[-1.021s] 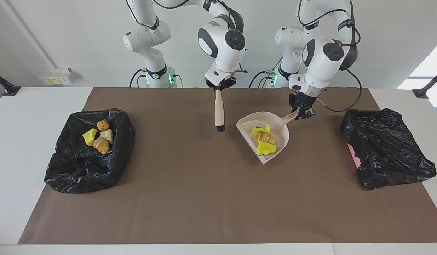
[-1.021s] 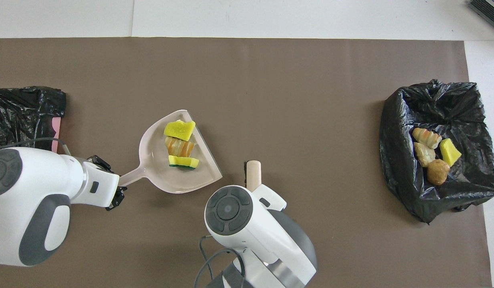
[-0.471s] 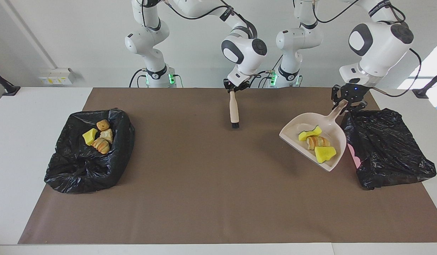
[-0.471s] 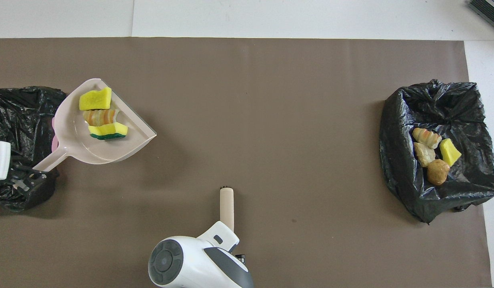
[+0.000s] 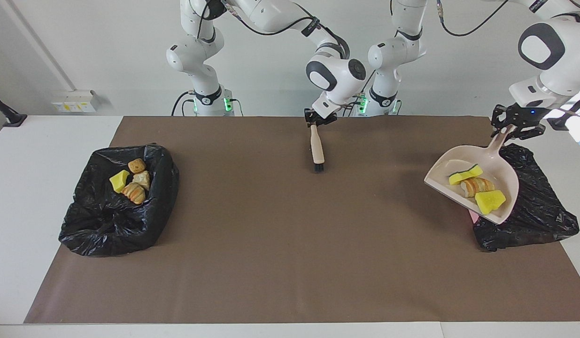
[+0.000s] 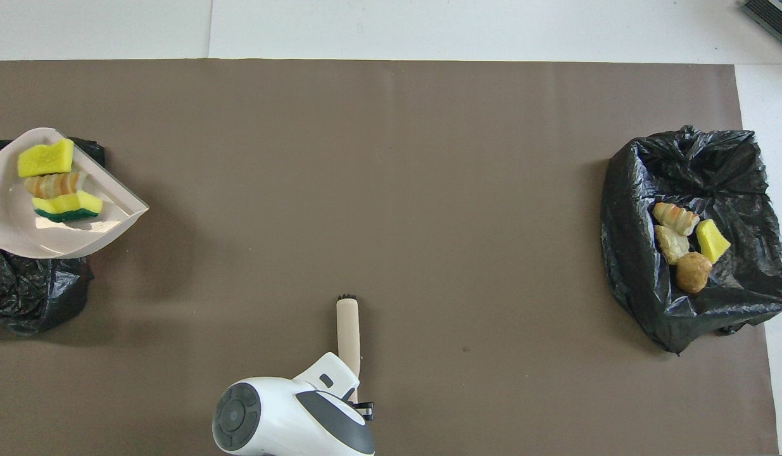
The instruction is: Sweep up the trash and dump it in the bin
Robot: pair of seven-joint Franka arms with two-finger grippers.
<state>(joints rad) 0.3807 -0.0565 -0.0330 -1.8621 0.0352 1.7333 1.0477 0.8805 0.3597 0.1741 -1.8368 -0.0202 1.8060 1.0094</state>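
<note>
Pale pink plastic fills the left gripper (image 5: 514, 127): it is clamped on the thin handle of the dustpan (image 5: 501, 173), which hangs in the air below it, tilted, over the black bin bag (image 5: 538, 206) at the left arm's end of the worktop (image 5: 271, 263). In the pan just under the gripper lie three pieces of trash (image 5: 477, 188): a green-edged yellow sponge (image 5: 464, 175), a tan bread-like lump (image 5: 476, 186) and a second yellow sponge (image 5: 490, 201), touching one another in a row.

These pieces look light and soft, and nothing pins them down; by my judgement they will slide or tumble freely once the smooth pan tips further. Taking hold of the pan by its handle end, as now, gives the most control over that tip. The pan itself appears stiff and light, so the narrow handle could twist in the grip if swung fast.

Over the middle of the worktop, the right gripper (image 5: 318, 121) is closed on the top of a brush (image 5: 316, 149), which hangs bristles down. Well away from it, at the right arm's end, a second black bag (image 5: 106, 220) holds four more pieces (image 5: 131, 180).
</note>
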